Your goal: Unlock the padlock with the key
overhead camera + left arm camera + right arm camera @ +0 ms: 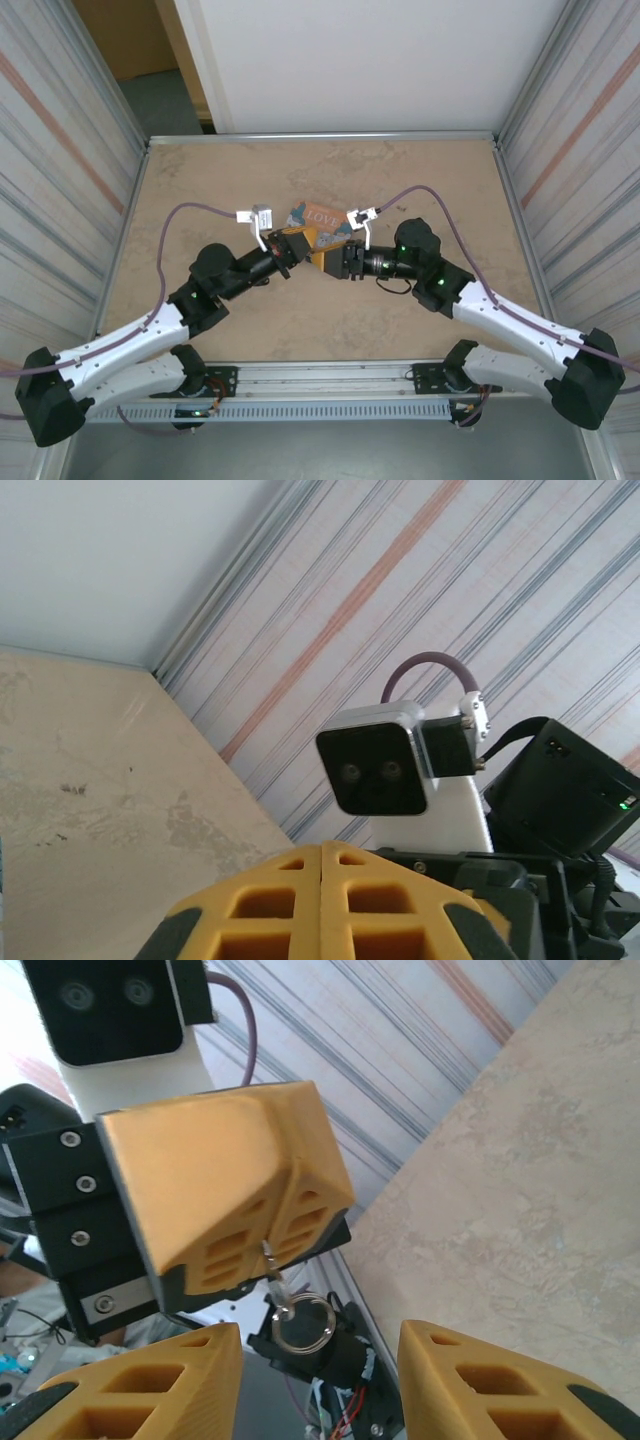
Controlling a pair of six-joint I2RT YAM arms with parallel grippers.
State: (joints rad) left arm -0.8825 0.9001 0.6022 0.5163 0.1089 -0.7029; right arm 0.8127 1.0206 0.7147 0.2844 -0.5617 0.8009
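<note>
My left gripper (298,246) is shut on a small silver key (272,1265). The key sticks out of its closed yellow fingertips (285,1210), and a round key ring (303,1322) hangs from it. In the left wrist view, that gripper (322,852) shows its two fingers pressed together with the key hidden. My right gripper (326,260) faces it tip to tip above the table centre. The right gripper (320,1338) is open, one finger on each side of the ring and apart from it. The blue-teal padlock is out of view.
An orange-and-teal "LOVE" box (322,214) lies on the tan table (220,180) just behind the two grippers. Striped metal walls (70,130) close in the left and right sides. A rail (330,378) runs along the near edge.
</note>
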